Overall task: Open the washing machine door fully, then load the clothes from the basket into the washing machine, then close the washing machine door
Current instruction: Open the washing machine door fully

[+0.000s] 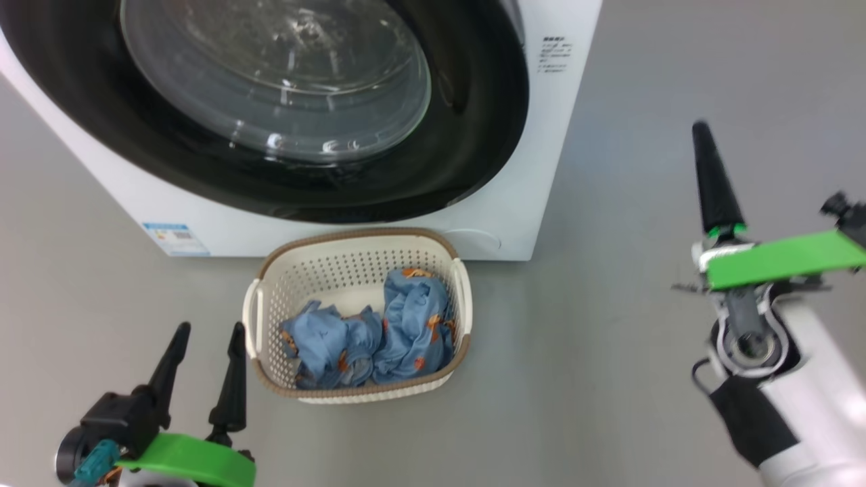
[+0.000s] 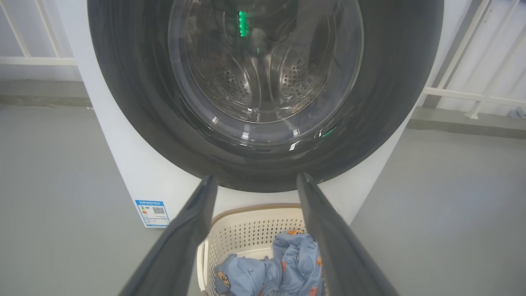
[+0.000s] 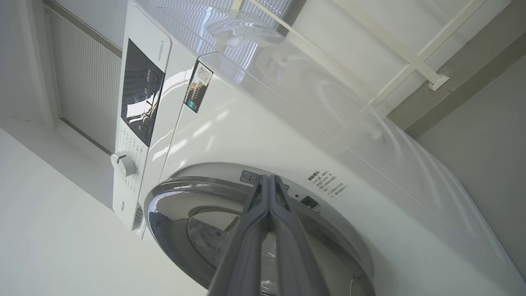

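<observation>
The white washing machine [image 1: 500, 203] stands ahead with its black-rimmed washing machine door [image 1: 325, 182] slightly ajar; the steel drum shows through the door glass [image 2: 263, 70]. On the floor before it sits the cream basket [image 1: 358, 270] holding light blue clothes [image 1: 379, 335]. My left gripper [image 1: 208, 338] is open, low and just left of the basket, its fingers [image 2: 189, 234] framing the basket [image 2: 250, 230] and clothes [image 2: 271, 271]. My right gripper [image 1: 701, 132] is shut on nothing, raised to the right of the machine; its fingers [image 3: 269, 197] are pressed together, aimed toward the door [image 3: 193, 213] rim.
Grey floor [image 1: 629, 284] spreads around the machine and basket. A blue label [image 1: 174, 238] marks the machine's lower left corner. The control panel and knob [image 3: 123, 163] show in the right wrist view. White railings [image 2: 464, 94] run behind the machine.
</observation>
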Controlling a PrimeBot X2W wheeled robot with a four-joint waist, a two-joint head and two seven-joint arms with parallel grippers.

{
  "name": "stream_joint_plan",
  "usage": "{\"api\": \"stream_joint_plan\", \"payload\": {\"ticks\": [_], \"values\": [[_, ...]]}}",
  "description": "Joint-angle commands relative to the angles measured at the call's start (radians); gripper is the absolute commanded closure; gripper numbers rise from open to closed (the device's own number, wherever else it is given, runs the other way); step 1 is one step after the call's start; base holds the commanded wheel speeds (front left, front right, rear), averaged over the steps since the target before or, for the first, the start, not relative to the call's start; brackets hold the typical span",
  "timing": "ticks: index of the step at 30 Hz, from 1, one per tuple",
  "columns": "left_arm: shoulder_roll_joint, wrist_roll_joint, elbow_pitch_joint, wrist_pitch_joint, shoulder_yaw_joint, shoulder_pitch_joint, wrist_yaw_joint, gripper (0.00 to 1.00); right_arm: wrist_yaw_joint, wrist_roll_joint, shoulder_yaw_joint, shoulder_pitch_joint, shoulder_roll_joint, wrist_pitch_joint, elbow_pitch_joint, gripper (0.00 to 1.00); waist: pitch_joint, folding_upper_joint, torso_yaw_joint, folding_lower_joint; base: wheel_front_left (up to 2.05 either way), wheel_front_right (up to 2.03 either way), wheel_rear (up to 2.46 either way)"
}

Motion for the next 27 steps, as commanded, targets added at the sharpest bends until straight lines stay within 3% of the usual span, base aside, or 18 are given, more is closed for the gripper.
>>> {"api": "stream_joint_plan", "payload": {"ticks": [1, 9, 16, 23, 27], "values": [[0.017, -0.005, -0.028, -0.01, 0.027, -0.039, -0.002, 0.0, 0.002, 0.025, 0.029, -0.034, -0.017, 0.004, -0.029, 1.0, 0.028, 0.0, 0.024, 0.0, 0.0, 0.0, 0.0], [0.007, -0.011, -0.035, -0.01, 0.009, -0.089, -0.002, 0.0, 0.002, 0.287, 0.046, -0.179, -0.109, 0.143, -0.059, 1.0, 0.111, 0.0, 0.072, 0.0, 0.0, 0.0, 0.0], [-0.001, -0.019, -0.042, -0.01, -0.013, -0.135, -0.002, 0.0, 0.002, 0.422, 0.016, -0.297, -0.159, 0.417, 0.001, 1.0, 0.179, 0.0, 0.11, 0.0, 0.0, 0.0, 0.0], [-0.007, -0.024, -0.042, -0.01, -0.026, -0.162, -0.002, 0.0, 0.002, 0.504, -0.034, -0.394, -0.153, 0.633, 0.072, 1.0, 0.221, 0.0, 0.131, 0.0, 0.0, 0.0, 0.0], [-0.011, -0.026, -0.047, -0.01, -0.034, -0.179, -0.002, 0.0, 0.002, 0.518, -0.074, -0.452, -0.142, 0.7, 0.111, 1.0, 0.249, 0.0, 0.141, 0.0, 0.0, 0.0, 0.0]]}}
